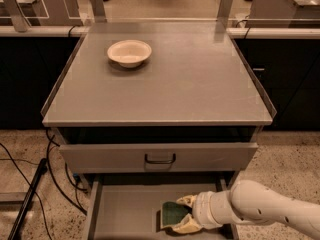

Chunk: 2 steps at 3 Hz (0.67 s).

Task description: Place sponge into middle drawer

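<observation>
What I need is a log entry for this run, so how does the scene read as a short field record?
gripper: in the middle drawer, right side, shut on the sponge
sponge: dark green face showing
middle drawer: pulled open
handled drawer: above it, less far out
bowl: on the cabinet top, back left

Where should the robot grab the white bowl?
Probably on its thin rim, coming from above: the white bowl sits upright, mouth up, on the cabinet top. The pincer is down in the middle drawer, shut on the sponge.
</observation>
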Each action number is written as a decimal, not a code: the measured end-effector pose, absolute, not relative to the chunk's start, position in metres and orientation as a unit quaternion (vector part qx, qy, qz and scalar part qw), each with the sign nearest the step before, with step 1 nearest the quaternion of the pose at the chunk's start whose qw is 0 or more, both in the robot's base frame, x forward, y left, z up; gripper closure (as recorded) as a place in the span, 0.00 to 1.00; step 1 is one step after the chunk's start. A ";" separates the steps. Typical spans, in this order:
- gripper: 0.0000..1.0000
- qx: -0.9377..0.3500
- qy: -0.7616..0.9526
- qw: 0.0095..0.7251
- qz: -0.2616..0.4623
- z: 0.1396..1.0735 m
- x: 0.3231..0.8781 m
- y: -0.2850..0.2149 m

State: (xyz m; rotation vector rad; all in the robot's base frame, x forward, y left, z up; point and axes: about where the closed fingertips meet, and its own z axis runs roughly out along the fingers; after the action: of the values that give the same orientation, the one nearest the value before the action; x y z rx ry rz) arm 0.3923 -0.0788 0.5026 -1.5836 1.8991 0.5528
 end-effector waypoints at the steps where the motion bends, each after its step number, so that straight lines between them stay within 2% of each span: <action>1: 1.00 -0.620 0.681 0.338 0.194 0.447 0.429 -0.050; 2: 1.00 -0.620 0.681 0.338 0.194 0.447 0.429 -0.050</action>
State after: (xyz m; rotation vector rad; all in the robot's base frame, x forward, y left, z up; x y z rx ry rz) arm 0.4290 -0.0496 0.4472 -1.6155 1.7754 0.5052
